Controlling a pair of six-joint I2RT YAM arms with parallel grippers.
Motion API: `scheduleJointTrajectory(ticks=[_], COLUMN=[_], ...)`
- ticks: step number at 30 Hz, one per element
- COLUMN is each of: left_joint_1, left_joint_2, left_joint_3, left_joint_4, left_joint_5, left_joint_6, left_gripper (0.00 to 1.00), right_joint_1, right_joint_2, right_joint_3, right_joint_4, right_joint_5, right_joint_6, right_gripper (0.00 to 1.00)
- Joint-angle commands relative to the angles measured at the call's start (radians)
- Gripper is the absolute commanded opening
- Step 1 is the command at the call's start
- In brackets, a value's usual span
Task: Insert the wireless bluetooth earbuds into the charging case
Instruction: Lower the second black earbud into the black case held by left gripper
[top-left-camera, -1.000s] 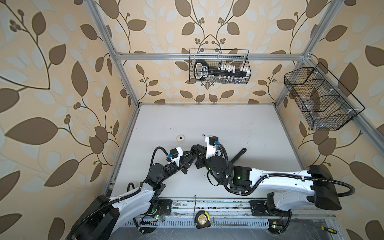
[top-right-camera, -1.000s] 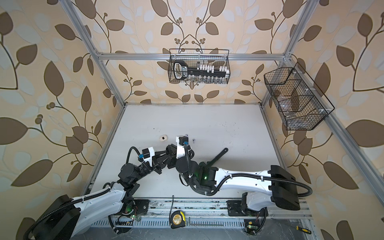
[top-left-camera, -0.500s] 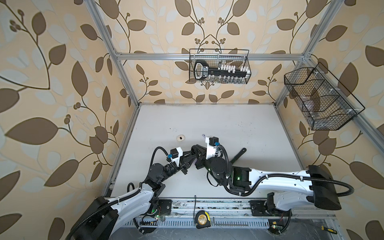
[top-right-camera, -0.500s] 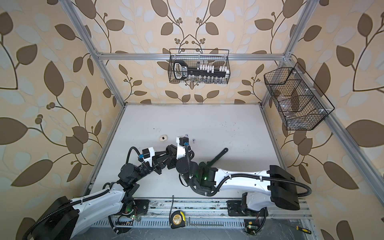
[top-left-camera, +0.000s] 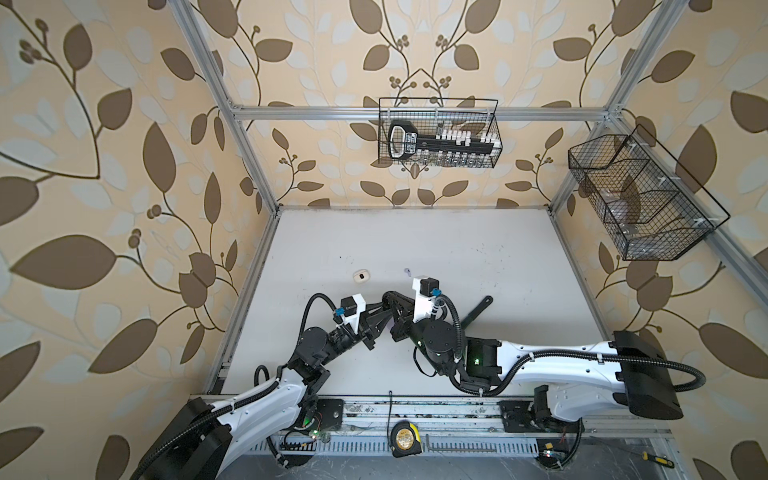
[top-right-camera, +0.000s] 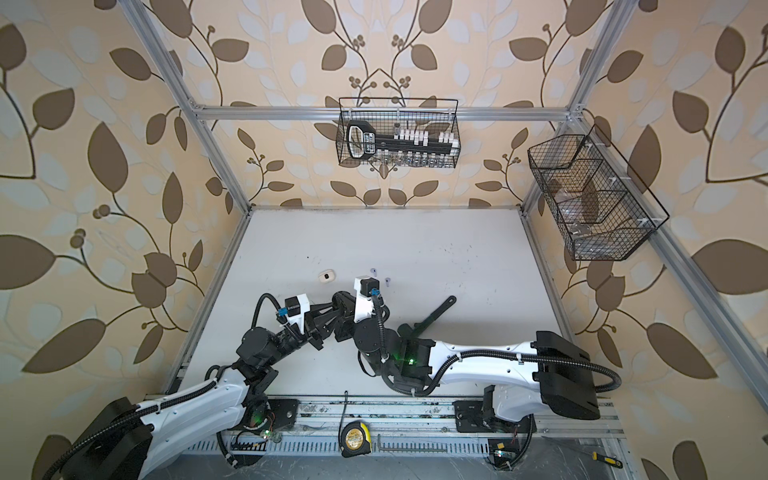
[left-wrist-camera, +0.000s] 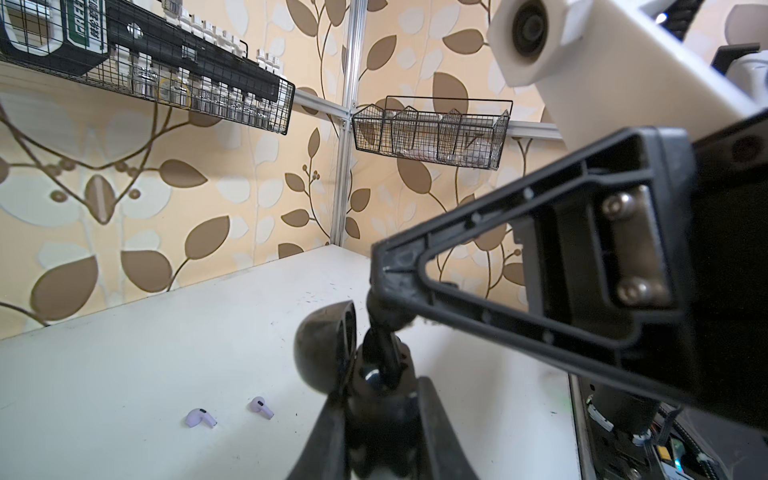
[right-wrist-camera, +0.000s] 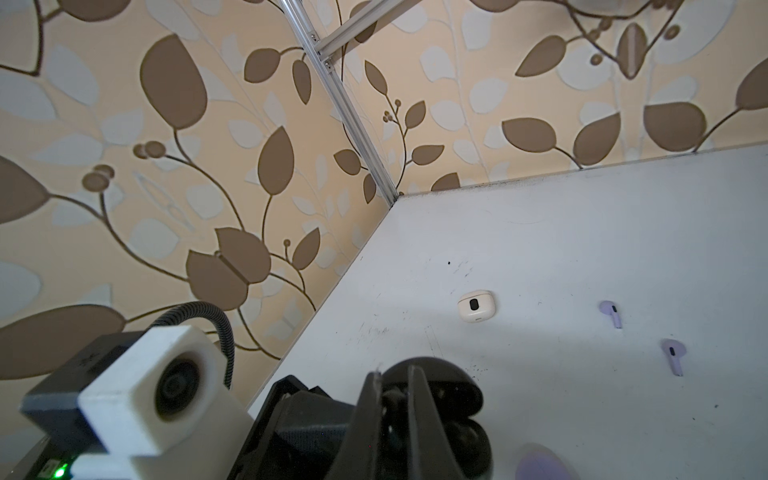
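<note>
— What has been changed over the last second?
— Almost nothing. Both arms are found where they were, met at mid-table.
— How are the grips set?
— The black case (left-wrist-camera: 326, 349), lid open, is clamped by the left gripper (left-wrist-camera: 380, 395). The right gripper (right-wrist-camera: 392, 374) is closed tight, and a black earbud (left-wrist-camera: 386, 353) appears to be pinched just above the case's socket.
— What is meant for the task?
— Seating is judged under way but unfinished, and release by the right gripper is due now. Two lilac earbuds (left-wrist-camera: 200, 417) are left loose on the table (top-left-camera: 415, 241), just beyond the grippers, right of the white case (top-left-camera: 361, 275). No other earbuds can be made out.
</note>
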Motion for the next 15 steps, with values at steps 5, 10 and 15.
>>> scheduleJointTrajectory(ticks=[5, 10, 15], left_joint_1=[-0.004, -0.005, -0.004], left_joint_2=[-0.028, -0.028, -0.037], left_joint_3=[0.01, 0.007, -0.003], left_joint_4=[0.07, 0.078, 0.086], left_joint_5=[-0.022, -0.008, 0.0], left_joint_6=[0.005, 0.017, 0.026], left_gripper=[0.0, 0.0, 0.0], right_joint_1=[0.018, 0.026, 0.03], right_joint_2=[0.023, 0.034, 0.049], right_joint_3=[-0.02, -0.015, -0.006], right_joint_4=[-0.029, -0.032, -0.046], right_joint_5=[0.006, 0.008, 0.015], right_joint_6=[0.014, 0.014, 0.014], right_gripper=[0.11, 0.11, 0.11])
